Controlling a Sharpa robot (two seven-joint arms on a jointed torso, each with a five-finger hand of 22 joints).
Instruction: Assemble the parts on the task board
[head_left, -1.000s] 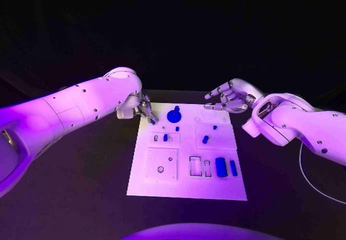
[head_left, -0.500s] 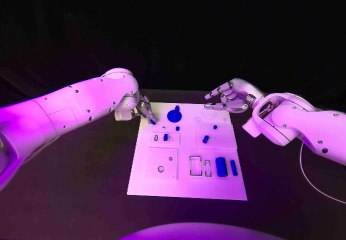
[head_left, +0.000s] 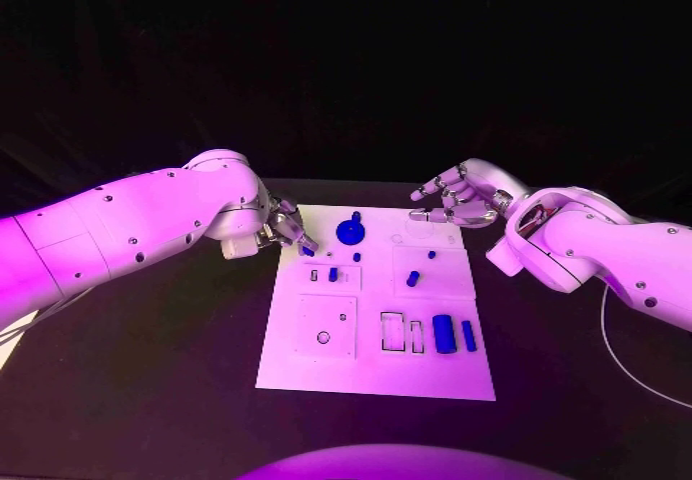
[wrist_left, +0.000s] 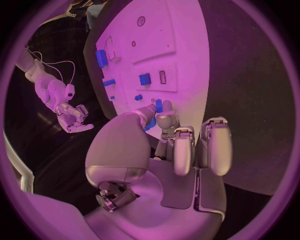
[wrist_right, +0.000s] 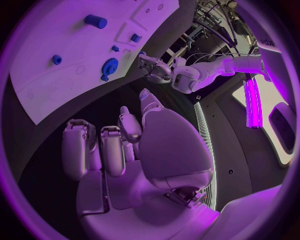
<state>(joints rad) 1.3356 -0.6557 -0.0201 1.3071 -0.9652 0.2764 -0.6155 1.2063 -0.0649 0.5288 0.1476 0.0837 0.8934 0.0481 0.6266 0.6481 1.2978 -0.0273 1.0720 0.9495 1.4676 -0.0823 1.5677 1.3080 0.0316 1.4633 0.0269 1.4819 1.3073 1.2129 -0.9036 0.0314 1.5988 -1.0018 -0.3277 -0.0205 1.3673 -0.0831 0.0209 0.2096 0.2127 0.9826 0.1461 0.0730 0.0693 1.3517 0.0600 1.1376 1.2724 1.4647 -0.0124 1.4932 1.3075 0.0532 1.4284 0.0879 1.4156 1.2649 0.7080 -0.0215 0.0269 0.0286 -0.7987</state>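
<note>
Left hand (head_left: 283, 229) is pinching a small blue part (wrist_left: 159, 105) btwn thumb and fingertip, hovering at the task board's (head_left: 372, 372) far-left corner, prob so I'm lining it up w/ a slot. Right hand (head_left: 456, 196) is idling off the far-right corner, fingers loosely curled, holding nothing, keeping clear. Other parts are sitting on the board on the desk (head_left: 144, 400).
</note>
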